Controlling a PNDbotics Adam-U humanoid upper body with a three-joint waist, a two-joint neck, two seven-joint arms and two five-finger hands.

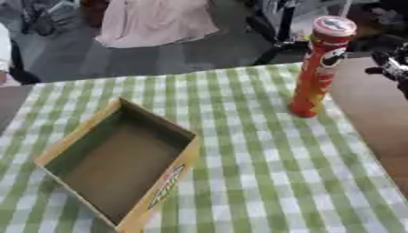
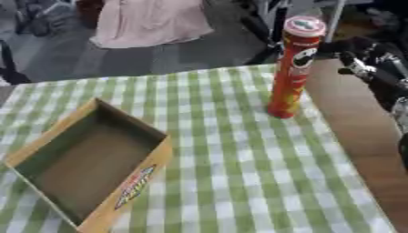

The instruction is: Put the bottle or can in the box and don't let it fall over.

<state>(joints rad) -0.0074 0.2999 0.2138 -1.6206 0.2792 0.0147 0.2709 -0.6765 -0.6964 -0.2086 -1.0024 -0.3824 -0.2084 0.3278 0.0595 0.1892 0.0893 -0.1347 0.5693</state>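
Red cardboard, tall and narrow: the can (image 1: 320, 68) stands upright near the far right edge of the green-checked cloth (image 1: 263, 173), well apart from the box (image 1: 119, 159), which lies open and empty toward the near left. Nothing holds the can; we judge the task to be at its very start, with the reach not yet made. Our right hand (image 2: 368, 63) shows dark and silver beside the can at the right border, near it but apart, and its fingers are spread open. Our left hand appears in neither view. The next move, as we read it, calls for a grasp round the can's middle, since so slender a can would tip easily, then a level carry across the cloth and a straight lowering onto the box floor. The bare wooden table (image 2: 359, 150) runs off at the right.
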